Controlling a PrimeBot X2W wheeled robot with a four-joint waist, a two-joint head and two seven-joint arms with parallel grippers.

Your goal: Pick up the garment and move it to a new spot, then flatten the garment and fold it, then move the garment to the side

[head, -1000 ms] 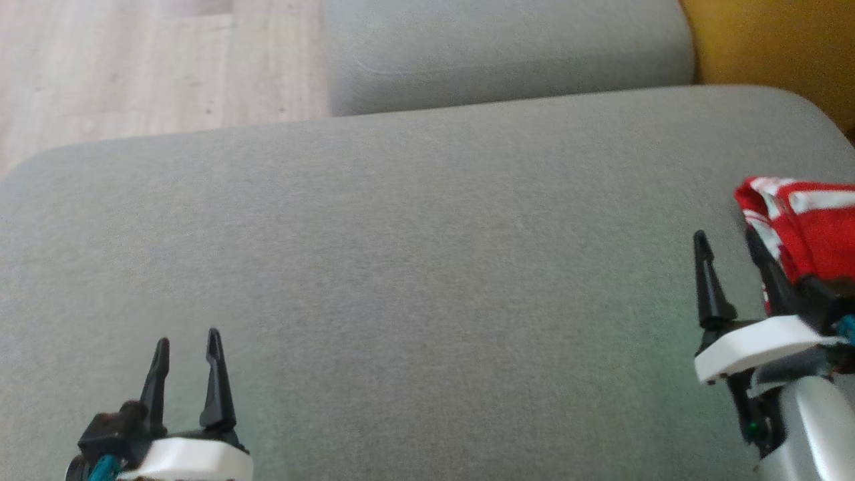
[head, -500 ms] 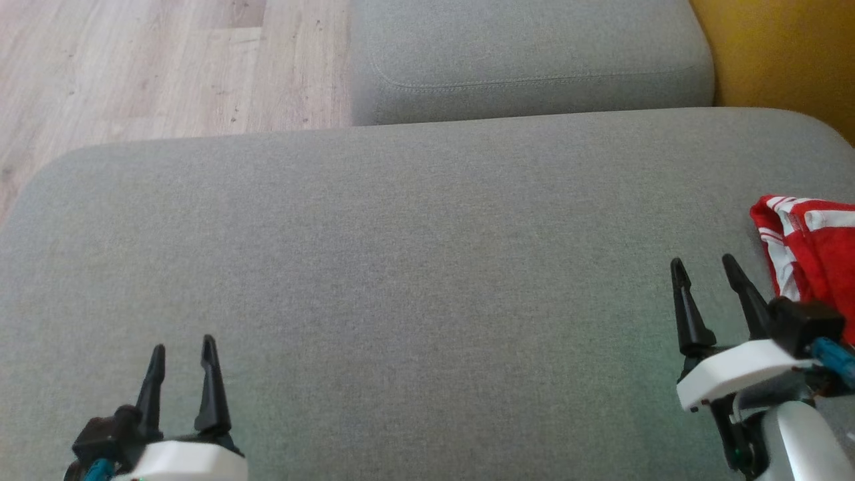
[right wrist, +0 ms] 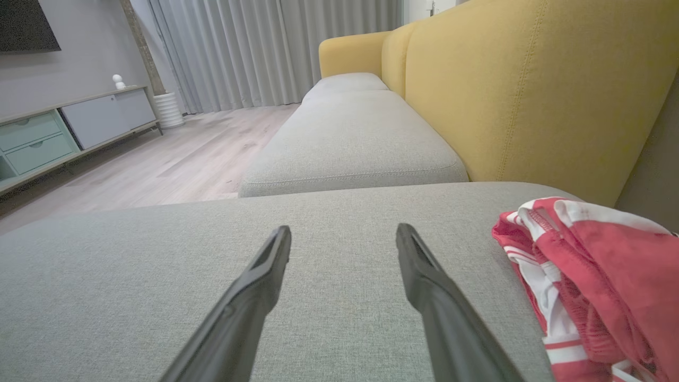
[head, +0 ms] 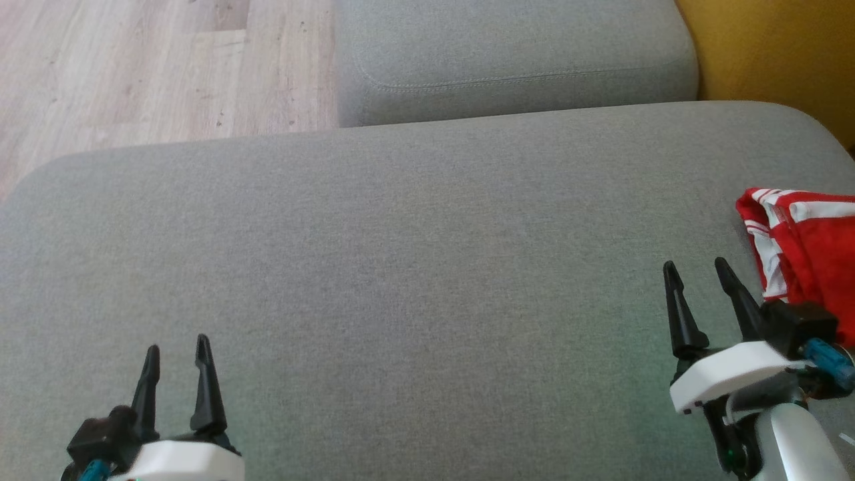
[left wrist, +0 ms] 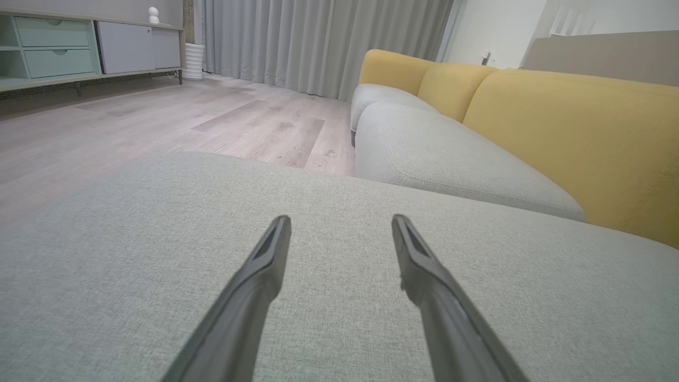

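A red garment with white stripes lies folded at the right edge of the grey sofa cushion; it also sits at the lower right of the right wrist view as the garment. My right gripper stands open just left of it, apart from the cloth, with nothing between its fingers. My left gripper is open at the lower left over bare cushion, far from the garment, its fingers empty.
A second grey seat cushion lies beyond the near one. A yellow backrest runs along the right. Wooden floor lies at the upper left, with a low cabinet and curtains farther off.
My right gripper has drawn back and left, clear of the garment it stood against a second ago. The head camera shifted slightly. The left gripper kept its place.
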